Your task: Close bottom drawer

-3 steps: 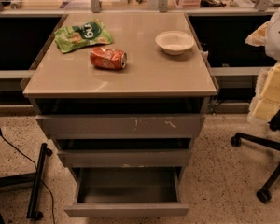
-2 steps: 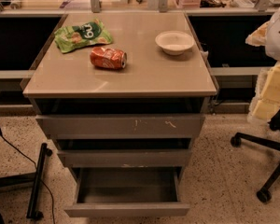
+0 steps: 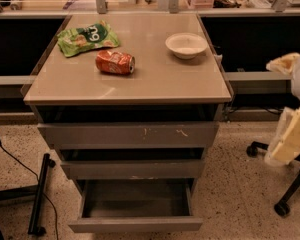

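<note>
The bottom drawer of the grey cabinet stands pulled far out toward me. Its plain flat front is nearest, and the grey box interior behind it holds nothing. Above it sits the middle drawer, and above that the tall top drawer with pale scratch marks; both protrude slightly. My gripper hangs on the white and pale yellow arm at the right edge of the view. It is well to the right of the cabinet, higher than the cabinet top, and touches none of the drawers.
The cabinet top carries a green snack bag, a red can on its side and a white bowl. An office chair base stands on the floor at right. A black stand and cable lie at left.
</note>
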`<action>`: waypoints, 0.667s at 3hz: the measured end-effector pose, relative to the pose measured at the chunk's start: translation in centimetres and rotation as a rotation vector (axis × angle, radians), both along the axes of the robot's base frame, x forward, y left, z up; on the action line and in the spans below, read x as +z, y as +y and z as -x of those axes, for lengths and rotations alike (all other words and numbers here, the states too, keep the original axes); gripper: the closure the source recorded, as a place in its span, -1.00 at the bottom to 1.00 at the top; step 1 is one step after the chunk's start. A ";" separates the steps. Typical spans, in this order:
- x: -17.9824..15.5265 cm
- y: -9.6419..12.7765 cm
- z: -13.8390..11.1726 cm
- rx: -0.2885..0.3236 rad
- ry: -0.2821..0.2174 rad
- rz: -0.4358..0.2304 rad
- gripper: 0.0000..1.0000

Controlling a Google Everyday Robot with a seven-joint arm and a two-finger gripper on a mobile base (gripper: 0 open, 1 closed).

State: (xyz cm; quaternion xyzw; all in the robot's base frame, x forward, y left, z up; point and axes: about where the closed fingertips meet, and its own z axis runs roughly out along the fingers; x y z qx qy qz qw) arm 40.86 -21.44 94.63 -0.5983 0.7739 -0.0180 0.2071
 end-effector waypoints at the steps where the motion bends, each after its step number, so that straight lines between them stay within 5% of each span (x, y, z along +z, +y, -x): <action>1: -6.4 -0.9 2.6 -0.049 0.005 -0.153 -1.00; 2: -15.0 -1.2 4.3 -0.117 0.029 -0.332 -1.00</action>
